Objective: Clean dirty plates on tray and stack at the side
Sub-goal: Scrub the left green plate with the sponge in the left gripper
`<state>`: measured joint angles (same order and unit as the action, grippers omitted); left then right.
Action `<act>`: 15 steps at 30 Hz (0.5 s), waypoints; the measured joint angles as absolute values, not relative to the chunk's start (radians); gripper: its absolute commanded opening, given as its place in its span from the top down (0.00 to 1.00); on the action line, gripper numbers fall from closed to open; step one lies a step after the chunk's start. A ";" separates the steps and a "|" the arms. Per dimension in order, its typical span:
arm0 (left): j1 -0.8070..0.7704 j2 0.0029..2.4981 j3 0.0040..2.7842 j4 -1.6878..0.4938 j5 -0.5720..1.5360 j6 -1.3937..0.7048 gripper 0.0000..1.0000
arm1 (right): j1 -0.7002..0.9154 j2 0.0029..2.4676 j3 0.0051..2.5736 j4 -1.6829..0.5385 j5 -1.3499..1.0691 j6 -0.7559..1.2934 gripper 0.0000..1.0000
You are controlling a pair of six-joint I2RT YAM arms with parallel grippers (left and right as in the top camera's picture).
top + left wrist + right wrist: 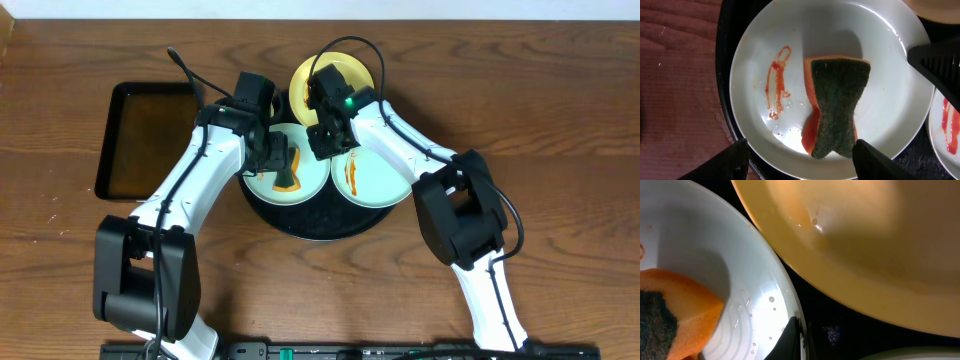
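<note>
Wiping is in hand. Your left gripper (pixel 801 150) hangs spread over the sponge (pixel 837 105) on the streaked mint plate (pixel 760 55), which sits in the tray (pixel 310 228). Your right gripper (pixel 322 140) sits at that plate's rim, nearly shut. Next, you pinch the sponge and scrub.

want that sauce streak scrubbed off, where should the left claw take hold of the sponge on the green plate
At its pinched waist, from straight above. The sponge lies flat on the green plate, scouring side up, and narrows midway, so its two long edges sit closest there. The open left claw has its fingers lined up to either side of it, which probably suits that grip.
</note>
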<state>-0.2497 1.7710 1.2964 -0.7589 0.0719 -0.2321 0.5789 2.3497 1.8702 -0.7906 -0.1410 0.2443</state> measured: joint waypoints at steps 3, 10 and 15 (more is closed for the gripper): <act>-0.250 1.771 1.296 -0.757 0.084 -0.232 0.33 | 0.579 2.350 1.871 -0.791 -0.142 0.244 0.98; -0.250 1.790 1.296 -0.720 0.134 -0.235 0.33 | 0.579 2.350 1.871 -0.789 -0.142 0.244 0.96; -0.250 1.857 1.296 -0.716 0.151 -0.236 0.34 | 0.579 2.350 1.871 -0.788 -0.141 0.244 0.95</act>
<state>-0.2497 1.8568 1.2964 -0.7158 0.1513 -0.2356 0.5789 2.3497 1.8706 -0.7883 -0.1413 0.2443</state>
